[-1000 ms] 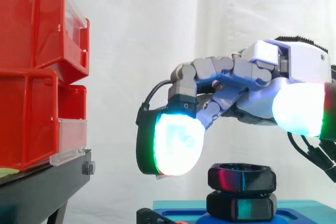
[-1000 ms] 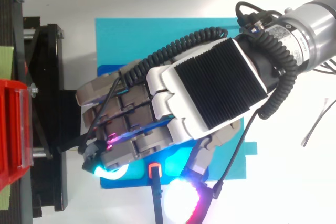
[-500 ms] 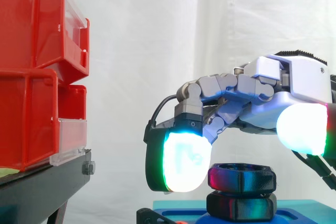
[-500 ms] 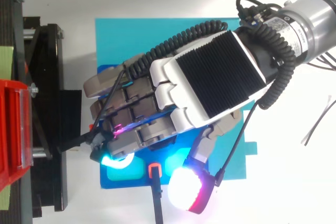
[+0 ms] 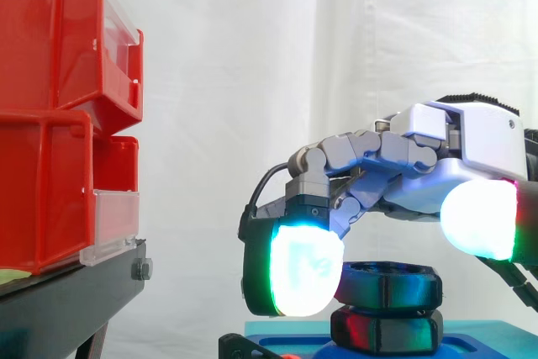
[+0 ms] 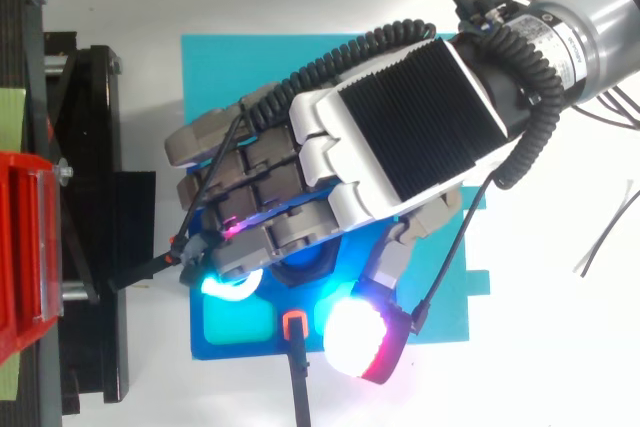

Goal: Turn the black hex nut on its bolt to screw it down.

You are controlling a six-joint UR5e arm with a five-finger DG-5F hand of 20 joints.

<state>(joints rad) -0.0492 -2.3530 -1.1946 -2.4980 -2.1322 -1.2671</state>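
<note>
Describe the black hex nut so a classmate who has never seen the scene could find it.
Right of the red plastic bins, a flat blue base lies beneath the robot's hand. On it, the black hex nut is the upper one, stacked above a matching lower black hex piece.

Glowing tips over a black nut

The grey-and-white hand [image 6: 390, 147] has a ribbed black back. One fingertip [image 5: 304, 268] glows white edged green, the thumb pad [image 5: 477, 218] white edged red. Beneath the fingers, the black nut [image 5: 388, 285] shows cyan glints.
</note>
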